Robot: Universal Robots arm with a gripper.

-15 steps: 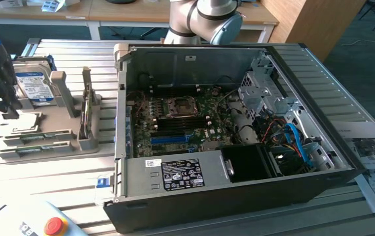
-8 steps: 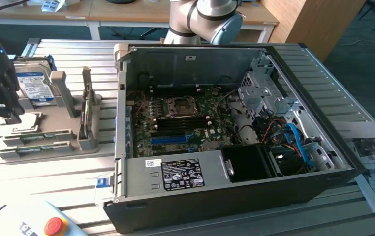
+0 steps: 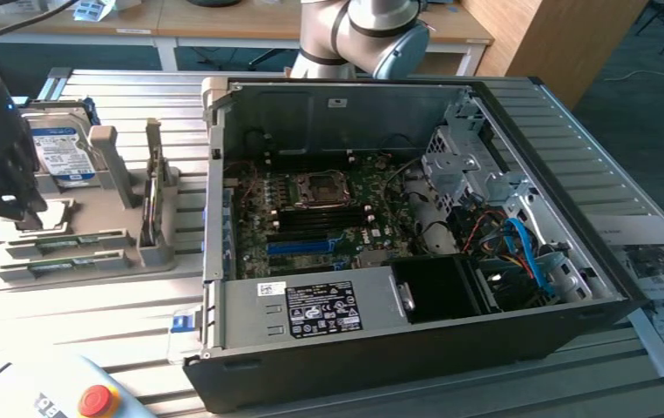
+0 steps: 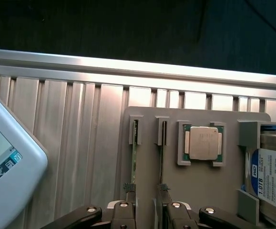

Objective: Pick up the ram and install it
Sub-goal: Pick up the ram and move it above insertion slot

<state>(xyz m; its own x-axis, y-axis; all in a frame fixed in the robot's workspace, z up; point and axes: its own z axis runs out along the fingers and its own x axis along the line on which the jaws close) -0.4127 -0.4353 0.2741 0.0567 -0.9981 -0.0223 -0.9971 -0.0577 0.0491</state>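
Right, the gripper [image 4: 147,190] hangs over the grey holder [image 4: 214,191] at the exterior view's left, well apart from the open computer case [image 3: 425,357]. Its jaws stand part open, with nothing between them but bare holder. Look at the wrist view: the ram [image 4: 134,164], a thin green stick, stands on its edge in a narrow slot of the holder. A second stick [image 4: 162,157], darker from this angle, stands in the slot just beside it. One fingertip [image 4: 129,188] lines up with the green stick's near end and the other with the dark stick's, so the fingers straddle the strip of holder between the two. Whether either pad touches a stick, I cannot tell. Nothing is gripped. Beside the sticks, a processor chip [image 4: 203,143] lies flat in a square recess, and past that the hard drive [image 4: 273,179] with its blue-white label sits in its own bay. The holder rests on a slatted metal table [image 4: 80,143], with a pale teach pendant [image 4: 4,157] near it, its red button [image 3: 98,401] showing in the exterior view. Over in the case, side panel off, the motherboard [image 3: 321,218] lies exposed with a blue slot [image 3: 303,247] across it. Printed sheets [image 3: 663,287] lie on the table at the exterior view's right.
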